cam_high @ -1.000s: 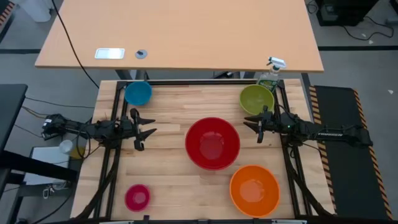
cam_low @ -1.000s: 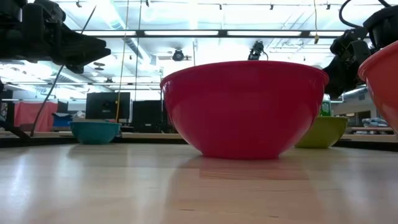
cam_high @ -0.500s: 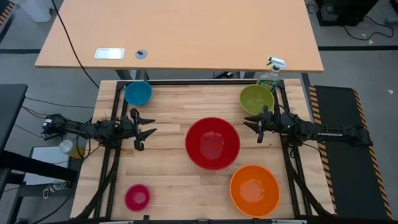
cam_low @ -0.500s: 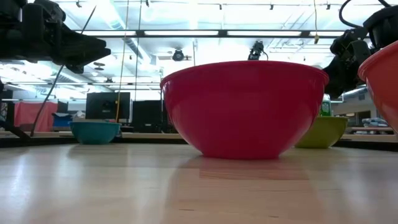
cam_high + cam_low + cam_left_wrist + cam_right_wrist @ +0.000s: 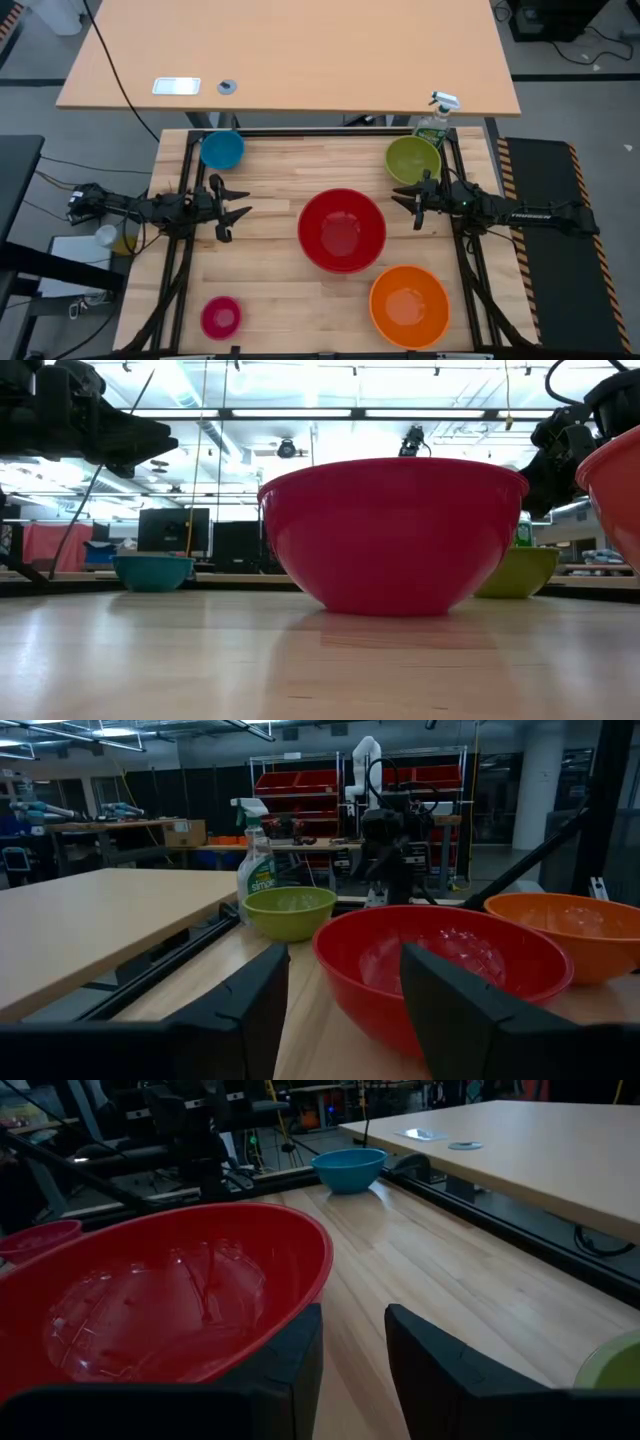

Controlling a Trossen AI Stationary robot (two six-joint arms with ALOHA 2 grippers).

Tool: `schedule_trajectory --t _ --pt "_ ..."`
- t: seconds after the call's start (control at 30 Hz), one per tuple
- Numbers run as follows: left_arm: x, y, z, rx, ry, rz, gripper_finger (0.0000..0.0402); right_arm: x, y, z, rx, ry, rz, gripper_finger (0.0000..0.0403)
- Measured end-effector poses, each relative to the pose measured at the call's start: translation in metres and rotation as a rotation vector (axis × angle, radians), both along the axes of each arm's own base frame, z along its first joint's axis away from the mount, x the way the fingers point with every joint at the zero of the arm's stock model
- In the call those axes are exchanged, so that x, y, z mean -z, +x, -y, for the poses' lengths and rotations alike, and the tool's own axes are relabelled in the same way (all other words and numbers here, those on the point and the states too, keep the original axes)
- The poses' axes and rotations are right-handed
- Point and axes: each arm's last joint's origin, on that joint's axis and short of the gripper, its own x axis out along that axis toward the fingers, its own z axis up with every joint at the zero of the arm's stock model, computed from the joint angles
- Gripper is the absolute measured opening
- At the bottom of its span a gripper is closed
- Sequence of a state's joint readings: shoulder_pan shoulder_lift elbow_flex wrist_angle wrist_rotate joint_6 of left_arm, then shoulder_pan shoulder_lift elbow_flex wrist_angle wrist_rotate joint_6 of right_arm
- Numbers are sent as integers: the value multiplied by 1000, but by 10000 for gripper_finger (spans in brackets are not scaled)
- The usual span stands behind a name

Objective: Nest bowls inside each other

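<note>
Only the high view shows the pink bowl (image 5: 220,317); left gripper (image 5: 232,211) and right gripper (image 5: 407,200) gape empty

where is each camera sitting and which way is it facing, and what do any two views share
High view: above the table, looking straight down; both arms show, left gripper and right gripper open, empty, either side of the red bowl.
Low view: at tabletop height, looking level across at the red bowl; dark arm parts show in the upper corners.
Left wrist view: past its own fingers toward the red, orange and lime green bowl.
Right wrist view: past its own fingers toward the red and blue bowl.
All four views share the red bowl.
</note>
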State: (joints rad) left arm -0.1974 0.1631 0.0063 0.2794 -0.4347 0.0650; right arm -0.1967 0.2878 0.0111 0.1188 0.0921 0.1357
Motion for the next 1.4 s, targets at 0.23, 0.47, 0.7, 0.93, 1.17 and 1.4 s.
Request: schedule_trajectory --t 0.23,0.47,0.7,0.93,1.17,1.4 --pt "0 0 0 0 0 0 194 0 0 0 0 0 0 121" --pt "0 0 0 0 0 0 194 0 0 0 0 0 0 121" --pt "-1 0 0 16 -125 36 194 0 0 0 -2 -15 -4 121" --pt "-10 -2 0 26 -167 147 194 -2 -1 3 65 -219 -49 121" --pt "-12 -2 0 27 -169 163 194 -7 -1 4 123 -194 10 121" --pt "-26 -7 -1 35 -172 309 194 -27 0 2 82 137 339 121"
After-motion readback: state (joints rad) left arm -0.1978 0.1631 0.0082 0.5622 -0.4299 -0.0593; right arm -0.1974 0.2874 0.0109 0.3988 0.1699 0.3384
